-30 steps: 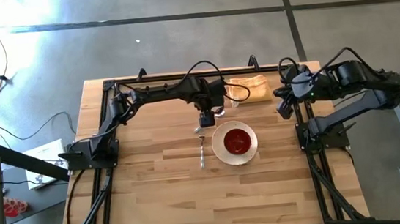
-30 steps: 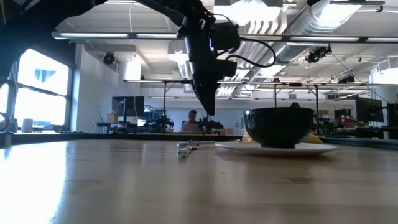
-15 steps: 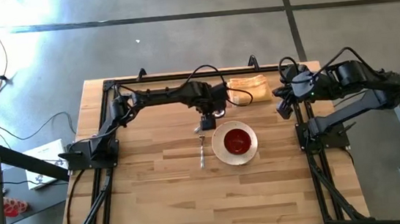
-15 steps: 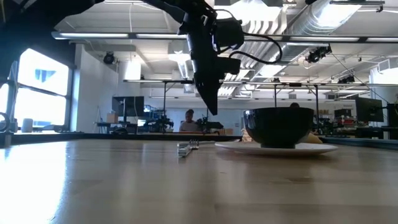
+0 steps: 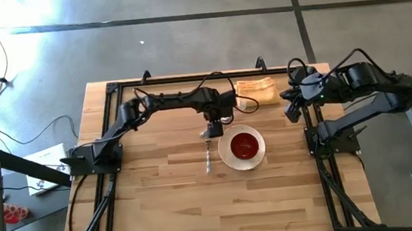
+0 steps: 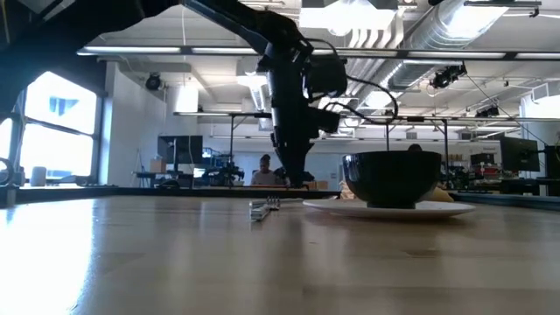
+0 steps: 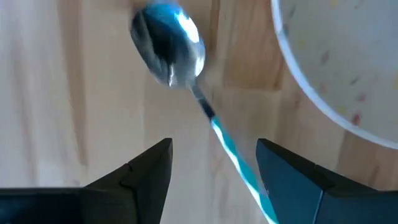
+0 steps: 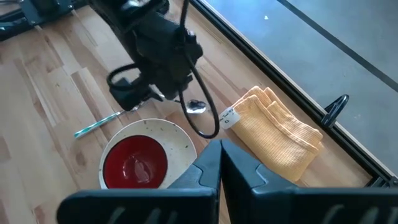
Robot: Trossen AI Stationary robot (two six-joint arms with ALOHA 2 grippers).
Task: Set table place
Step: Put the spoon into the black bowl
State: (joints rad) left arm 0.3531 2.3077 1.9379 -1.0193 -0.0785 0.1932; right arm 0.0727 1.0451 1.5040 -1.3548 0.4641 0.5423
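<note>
Pale planks of the surface [image 5: 199, 199] are filling the centre of the high view, carrying one plate [image 5: 228, 153] with one red bowl [image 5: 244, 146] sitting in it, one fork [image 5: 208, 159] lying just left of the plate, one spoon [image 7: 169, 45] and one folded yellow cloth [image 5: 256, 92] at upper centre. No writing is showing legibly. The left claw [image 5: 211, 130] is hanging partly open over the spoon. The right claw [image 5: 290, 112] is waiting pressed closed at the right rail.

table [image 5: 184, 201], plate [image 5: 227, 153], fork [image 5: 208, 156], spoon [image 7: 169, 45], yellow cloth [image 5: 257, 92]
</note>
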